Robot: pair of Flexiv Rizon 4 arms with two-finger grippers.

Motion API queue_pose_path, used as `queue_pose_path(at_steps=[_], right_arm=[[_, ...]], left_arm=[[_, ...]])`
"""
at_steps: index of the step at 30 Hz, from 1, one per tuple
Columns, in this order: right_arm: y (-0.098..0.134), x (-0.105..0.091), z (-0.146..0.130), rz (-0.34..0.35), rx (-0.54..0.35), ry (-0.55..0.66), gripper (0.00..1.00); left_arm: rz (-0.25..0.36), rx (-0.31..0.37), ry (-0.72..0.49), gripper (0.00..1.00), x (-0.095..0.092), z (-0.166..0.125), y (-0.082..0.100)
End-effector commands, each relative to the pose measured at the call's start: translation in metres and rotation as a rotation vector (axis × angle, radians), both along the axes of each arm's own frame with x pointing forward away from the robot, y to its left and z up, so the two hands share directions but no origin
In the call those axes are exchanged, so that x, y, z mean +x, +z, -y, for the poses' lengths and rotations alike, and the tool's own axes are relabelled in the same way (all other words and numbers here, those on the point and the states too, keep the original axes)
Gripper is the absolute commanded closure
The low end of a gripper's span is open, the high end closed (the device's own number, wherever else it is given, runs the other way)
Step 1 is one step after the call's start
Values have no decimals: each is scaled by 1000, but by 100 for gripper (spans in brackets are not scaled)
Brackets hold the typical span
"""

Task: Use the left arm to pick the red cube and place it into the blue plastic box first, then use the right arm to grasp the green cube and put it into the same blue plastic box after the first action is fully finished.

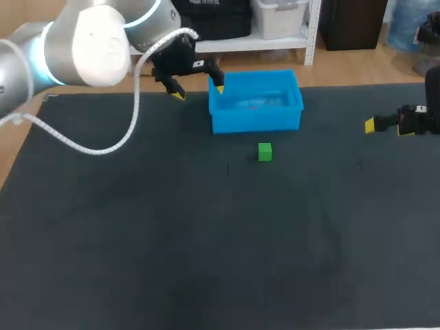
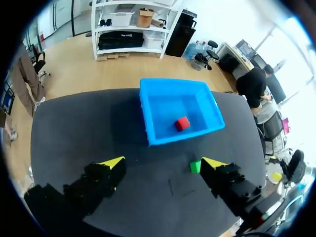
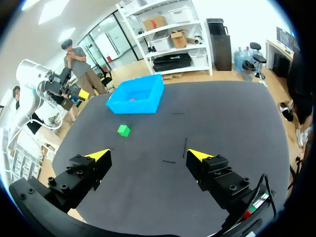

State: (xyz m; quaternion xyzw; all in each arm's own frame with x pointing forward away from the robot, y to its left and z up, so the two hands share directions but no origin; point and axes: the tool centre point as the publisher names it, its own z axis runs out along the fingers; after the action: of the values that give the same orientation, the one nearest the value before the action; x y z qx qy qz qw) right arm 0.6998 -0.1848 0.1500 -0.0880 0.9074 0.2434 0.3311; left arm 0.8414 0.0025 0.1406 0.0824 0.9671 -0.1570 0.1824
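The red cube (image 2: 182,123) lies inside the blue plastic box (image 1: 256,118), seen clearly in the left wrist view; from the head view only a faint red spot (image 1: 253,106) shows. My left gripper (image 1: 198,89) hangs open and empty above the box's left rim; the left wrist view shows the same gripper (image 2: 165,163) with the blue box (image 2: 148,123) ahead of it. The green cube (image 1: 265,152) sits on the dark mat just in front of the box, and also shows as the green cube (image 2: 195,166) and the green cube (image 3: 123,130). My right gripper (image 1: 385,124) stays open at the table's right edge, far from the cube; its own view shows that gripper (image 3: 147,157) empty.
The dark mat (image 1: 206,240) covers the table. The blue box (image 3: 136,98) and my left arm (image 3: 39,86) stand to the left of the right gripper. A white cable (image 1: 103,148) loops from the left arm over the mat's left side.
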Motion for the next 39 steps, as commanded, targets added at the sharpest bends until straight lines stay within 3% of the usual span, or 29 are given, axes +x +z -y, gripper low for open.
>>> queue_pose_path(at_steps=[1, 13, 25, 39], right_arm=[[0, 0, 0, 0, 0, 1, 0], [0, 0, 0, 0, 0, 1, 0], [0, 0, 0, 0, 0, 1, 0], [0, 0, 0, 0, 0, 1, 0]], left_arm=[[105, -37, 15, 0, -33, -16, -1], [118, -35, -52, 0, -63, -32, 7], [114, -60, -134, 0, -81, -47, 18], [71, -49, -256, 0, -93, -66, 14]])
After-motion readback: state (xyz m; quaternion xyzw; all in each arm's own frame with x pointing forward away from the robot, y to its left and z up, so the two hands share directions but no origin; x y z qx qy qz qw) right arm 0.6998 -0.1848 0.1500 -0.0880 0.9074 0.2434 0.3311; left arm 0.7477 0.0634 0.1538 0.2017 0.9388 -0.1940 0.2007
